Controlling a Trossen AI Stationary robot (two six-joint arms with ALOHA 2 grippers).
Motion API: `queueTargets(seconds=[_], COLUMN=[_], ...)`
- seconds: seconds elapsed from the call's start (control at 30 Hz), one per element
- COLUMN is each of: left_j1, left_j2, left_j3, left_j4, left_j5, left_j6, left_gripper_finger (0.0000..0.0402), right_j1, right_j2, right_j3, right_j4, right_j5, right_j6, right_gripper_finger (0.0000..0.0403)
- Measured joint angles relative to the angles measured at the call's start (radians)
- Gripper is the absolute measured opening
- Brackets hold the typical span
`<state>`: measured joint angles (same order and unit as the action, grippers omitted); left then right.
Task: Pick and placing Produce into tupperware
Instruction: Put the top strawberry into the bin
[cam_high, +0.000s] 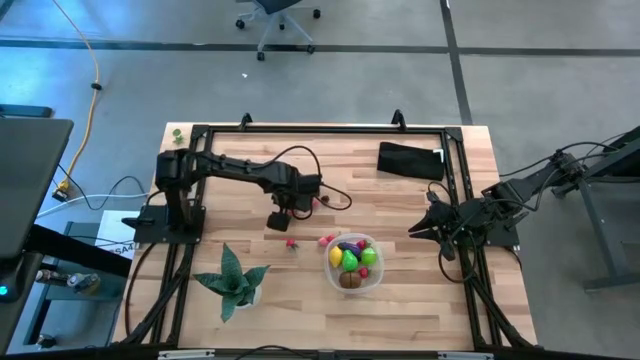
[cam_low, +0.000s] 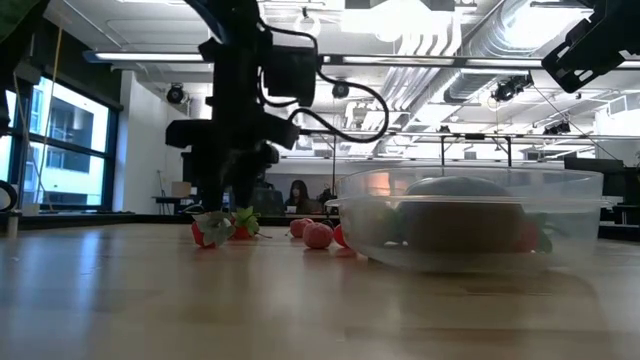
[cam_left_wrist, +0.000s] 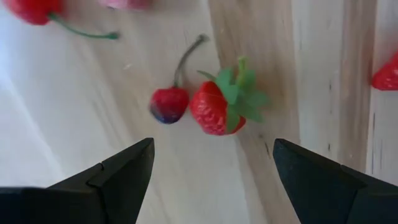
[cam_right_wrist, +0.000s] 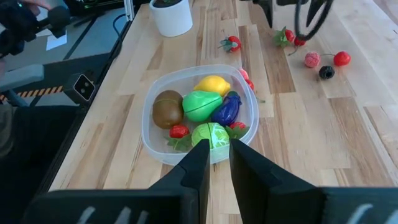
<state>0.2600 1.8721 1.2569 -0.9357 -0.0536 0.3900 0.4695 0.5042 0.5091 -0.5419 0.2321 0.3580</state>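
The left gripper (cam_left_wrist: 211, 171) hangs low over the middle of the table with its two dark fingers (cam_left_wrist: 118, 171) spread wide and nothing between them. Just beyond the tips lie a toy strawberry (cam_left_wrist: 214, 112) with a green leafy cap and, touching or almost touching it, a small cherry (cam_left_wrist: 169, 104) on a thin stem. The wide spread and low position suggest the gripper is lined up to close around the strawberry.

From above, a few more small red and pink pieces lie scattered near this gripper (cam_high: 279, 220), one of them (cam_high: 291, 242) closer to the potted plant (cam_high: 235, 280).

Further out, the tupperware (cam_right_wrist: 158, 146), a clear round container, sits on the table in front of the right gripper (cam_right_wrist: 214, 152). It already holds a brown piece (cam_right_wrist: 166, 109), a yellow one (cam_right_wrist: 213, 84), a bright green one (cam_right_wrist: 201, 104), a purple one (cam_right_wrist: 226, 110) and a pale green one (cam_right_wrist: 210, 134).

The right gripper waits off to the side with its fingers nearly closed and empty.

Seen from table height, the container's cloudy wall blurs its contents. The pieces near the left gripper are too small from above to identify. A black pouch (cam_high: 410, 160) lies at the far edge.
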Motion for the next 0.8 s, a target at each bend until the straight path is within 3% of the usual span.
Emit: queueTargets(seconds=[0.17, 0.57, 0.8], left_j1=[0.0, 0.002, 0.002], left_j2=[0.0, 0.0, 0.007], left_j3=[-0.043, -0.063, -0.063], left_j4=[0.061, 0.132, 0.137], left_j5=[-0.005, 0.018, 0.028], left_j6=[0.006, 0.006, 0.013], left_gripper_finger=[0.0311, 0.0187, 0.0164], right_j1=[0.0, 0.0, 0.0], right_j2=[0.0, 0.0, 0.0], right_j3=[0.0, 0.0, 0.0], right_j4=[0.0, 0.0, 0.0], right_j5=[0.0, 0.0, 0.0], right_j6=[0.0, 0.0, 0.0], right_gripper_finger=[0.0051, 0.0051, 0.0051])
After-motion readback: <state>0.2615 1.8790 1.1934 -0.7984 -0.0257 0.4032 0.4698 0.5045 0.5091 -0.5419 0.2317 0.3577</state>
